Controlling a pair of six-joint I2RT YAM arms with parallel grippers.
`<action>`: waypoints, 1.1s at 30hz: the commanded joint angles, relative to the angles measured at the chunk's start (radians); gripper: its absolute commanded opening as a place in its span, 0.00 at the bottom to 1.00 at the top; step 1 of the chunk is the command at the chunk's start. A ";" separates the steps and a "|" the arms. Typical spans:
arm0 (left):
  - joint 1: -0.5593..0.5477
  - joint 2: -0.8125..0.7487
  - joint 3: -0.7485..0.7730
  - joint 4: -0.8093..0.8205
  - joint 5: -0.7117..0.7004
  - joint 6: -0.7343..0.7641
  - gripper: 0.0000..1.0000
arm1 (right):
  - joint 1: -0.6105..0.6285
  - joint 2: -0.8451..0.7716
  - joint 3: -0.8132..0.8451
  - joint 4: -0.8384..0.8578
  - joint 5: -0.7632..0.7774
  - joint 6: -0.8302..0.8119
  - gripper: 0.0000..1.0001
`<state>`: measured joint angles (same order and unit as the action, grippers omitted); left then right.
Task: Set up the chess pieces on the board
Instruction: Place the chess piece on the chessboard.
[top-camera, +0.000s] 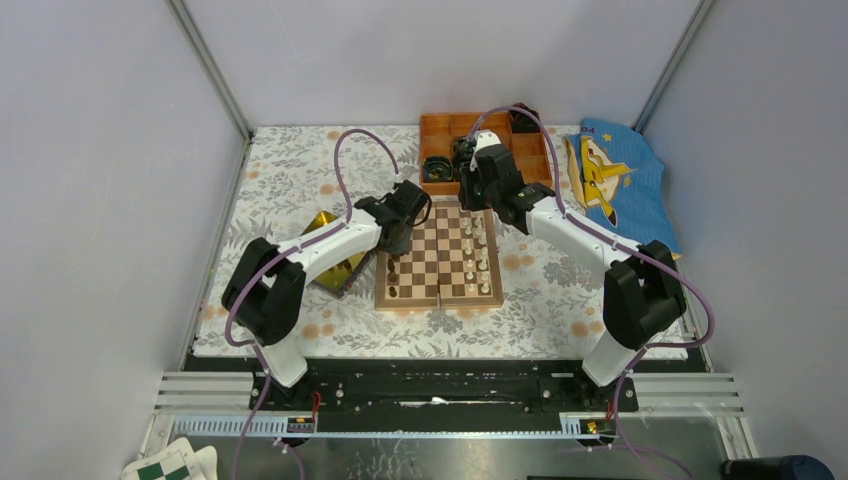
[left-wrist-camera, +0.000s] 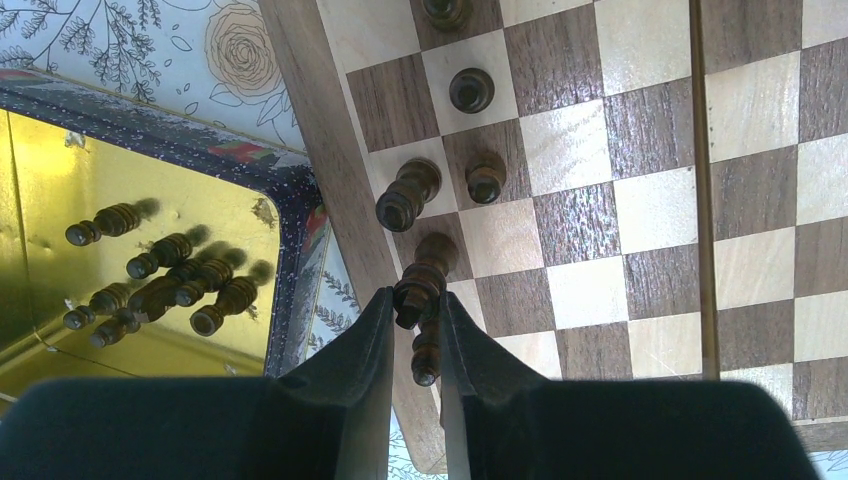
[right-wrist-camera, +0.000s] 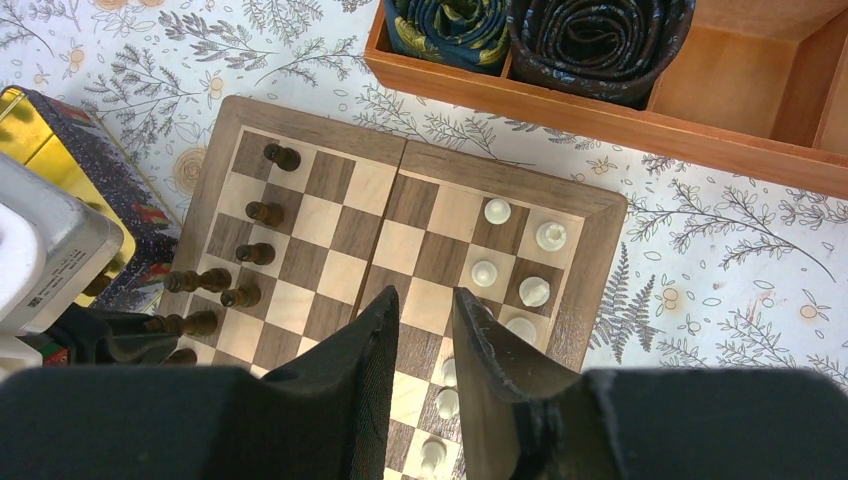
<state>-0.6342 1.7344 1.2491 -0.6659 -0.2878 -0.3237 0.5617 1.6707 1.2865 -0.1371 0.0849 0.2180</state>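
Observation:
The board (top-camera: 440, 250) lies at the table's middle. Dark brown chess pieces (left-wrist-camera: 470, 90) stand along its left side, cream ones (right-wrist-camera: 534, 291) along its right. My left gripper (left-wrist-camera: 416, 296) is shut on a dark piece (left-wrist-camera: 420, 285) and holds it over the board's left edge; in the top view the left gripper (top-camera: 397, 238) is over the middle of that edge. Several more dark pieces (left-wrist-camera: 150, 270) lie in the gold tray (left-wrist-camera: 60, 180). My right gripper (right-wrist-camera: 425, 293) is open and empty above the board's far right part (top-camera: 470, 197).
The gold tray (top-camera: 325, 228) lies just left of the board under the left arm. An orange compartmented box (top-camera: 440, 135) with dark coiled rolls (right-wrist-camera: 590, 40) stands behind the board. A blue printed cloth (top-camera: 610, 180) lies at the back right.

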 joint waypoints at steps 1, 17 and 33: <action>-0.005 0.009 -0.008 0.031 0.007 -0.005 0.09 | -0.009 -0.031 0.002 0.042 -0.017 0.003 0.33; -0.005 -0.007 -0.016 0.031 0.013 -0.013 0.33 | -0.008 -0.030 -0.003 0.045 -0.031 0.007 0.33; -0.005 -0.063 -0.007 0.000 -0.005 -0.027 0.41 | -0.007 -0.035 -0.008 0.052 -0.048 0.011 0.33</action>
<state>-0.6342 1.7161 1.2373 -0.6666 -0.2768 -0.3374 0.5617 1.6707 1.2778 -0.1242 0.0582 0.2184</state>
